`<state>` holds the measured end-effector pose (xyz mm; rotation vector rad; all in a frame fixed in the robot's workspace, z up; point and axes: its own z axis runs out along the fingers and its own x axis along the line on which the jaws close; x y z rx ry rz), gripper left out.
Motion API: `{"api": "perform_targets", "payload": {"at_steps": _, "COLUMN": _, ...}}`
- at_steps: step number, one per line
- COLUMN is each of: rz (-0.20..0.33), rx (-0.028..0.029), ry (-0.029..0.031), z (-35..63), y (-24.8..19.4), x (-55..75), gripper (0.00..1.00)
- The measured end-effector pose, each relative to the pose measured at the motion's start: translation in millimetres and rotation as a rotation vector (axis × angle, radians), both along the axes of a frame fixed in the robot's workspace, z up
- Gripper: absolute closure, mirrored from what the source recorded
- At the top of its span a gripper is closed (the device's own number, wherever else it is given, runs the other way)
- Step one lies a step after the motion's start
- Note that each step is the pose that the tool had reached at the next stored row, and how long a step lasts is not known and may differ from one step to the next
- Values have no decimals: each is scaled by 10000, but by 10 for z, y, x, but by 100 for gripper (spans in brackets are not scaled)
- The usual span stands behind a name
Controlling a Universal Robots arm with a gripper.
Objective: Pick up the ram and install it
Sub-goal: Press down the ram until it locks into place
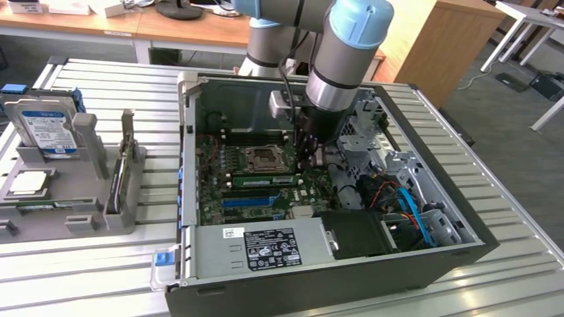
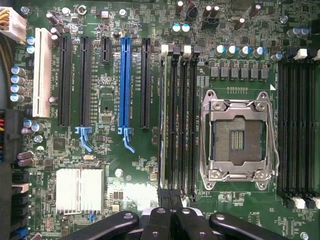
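Note:
The ram [image 1: 261, 179] is a long green stick standing on edge in a memory slot just beside the CPU socket [image 1: 263, 157], inside the open computer case [image 1: 189, 198]. In the wrist view the ram [image 2: 162, 120] shows edge-on in the slot farthest from the socket [image 2: 237, 137]. My gripper [image 1: 304, 168] reaches down into the case at the ram's end toward the exterior view's right. Its black fingers [image 2: 159, 216] are shut together, with the tips [image 2: 168, 197] right at that end of the stick. Whether they pinch it or only rest on it I cannot tell.
A grey holder [image 1: 88, 211] on the exterior view's left carries a silver hard drive [image 1: 44, 129] and a processor chip [image 1: 26, 181]. The power supply [image 1: 264, 247], drive cage and cables [image 1: 405, 205] crowd the case. A blue expansion slot [image 2: 124, 82] and heatsink [image 2: 80, 190] lie near the ram.

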<state>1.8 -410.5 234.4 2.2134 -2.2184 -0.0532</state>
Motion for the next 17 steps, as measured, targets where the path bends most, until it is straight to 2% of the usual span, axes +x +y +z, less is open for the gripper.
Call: {"api": "perform_targets", "payload": {"at_steps": 17, "rz": 0, "rx": 0, "ry": 0, "z": -49, "y": 0, "x": 0, "gripper": 89}}
